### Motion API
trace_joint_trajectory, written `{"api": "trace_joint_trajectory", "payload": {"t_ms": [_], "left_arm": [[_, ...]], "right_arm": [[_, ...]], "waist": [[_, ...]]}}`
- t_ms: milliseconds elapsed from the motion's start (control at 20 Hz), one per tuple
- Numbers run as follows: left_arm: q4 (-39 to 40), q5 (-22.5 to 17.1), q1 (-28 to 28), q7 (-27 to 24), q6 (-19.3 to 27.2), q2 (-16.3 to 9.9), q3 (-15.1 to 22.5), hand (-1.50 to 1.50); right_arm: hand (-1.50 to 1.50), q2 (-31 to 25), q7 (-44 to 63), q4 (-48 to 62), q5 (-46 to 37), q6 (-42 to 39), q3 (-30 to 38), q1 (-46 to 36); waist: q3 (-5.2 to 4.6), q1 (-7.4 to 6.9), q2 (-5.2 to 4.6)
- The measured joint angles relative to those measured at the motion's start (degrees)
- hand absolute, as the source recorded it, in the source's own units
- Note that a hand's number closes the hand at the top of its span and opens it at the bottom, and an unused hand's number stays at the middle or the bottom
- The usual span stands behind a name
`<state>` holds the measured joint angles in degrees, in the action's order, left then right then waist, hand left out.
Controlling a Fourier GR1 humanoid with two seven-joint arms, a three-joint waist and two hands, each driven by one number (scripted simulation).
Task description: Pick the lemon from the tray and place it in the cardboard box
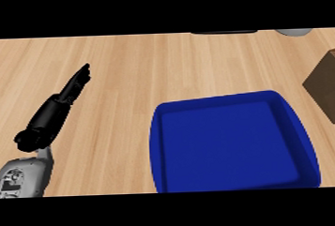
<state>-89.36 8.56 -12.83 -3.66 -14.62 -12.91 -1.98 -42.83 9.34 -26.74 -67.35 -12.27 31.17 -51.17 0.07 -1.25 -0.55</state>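
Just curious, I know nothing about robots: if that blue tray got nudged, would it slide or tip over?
The blue rectangular tray is low and wide, so it would probably slide, not tip. Its smooth look and the wooden counter suggest easy sliding.

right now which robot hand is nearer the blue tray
Left, the only one in view. The left robot hand is open with straight fingers over the counter, to the left of the blue tray and apart from it. The right robot hand does not show.
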Motion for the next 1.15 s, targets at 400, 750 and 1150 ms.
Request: {"api": "trace_joint_trajectory", "payload": {"t_ms": [400,750,1150], "left_arm": [[1.2,-0.2,-0.8,0.1,-0.4,0.0,-0.6,0.0],[0.7,0.3,-0.1,0.2,0.2,0.5,-0.4,0.0],[0.4,0.7,0.2,-0.6,0.3,0.5,-0.3,0.0]], "right_arm": [[-1.5,-2.5,-12.8,5.4,4.0,-4.0,1.3,1.1],[-1.5,-1.2,-19.1,3.9,19.1,2.9,16.2,-2.4],[-1.5,-4.7,-19.7,6.4,33.3,6.7,31.2,-0.7]], "waist": [[0.04,0.13,0.09],[0.2,0.84,0.41],[0.12,0.65,0.12]]}}
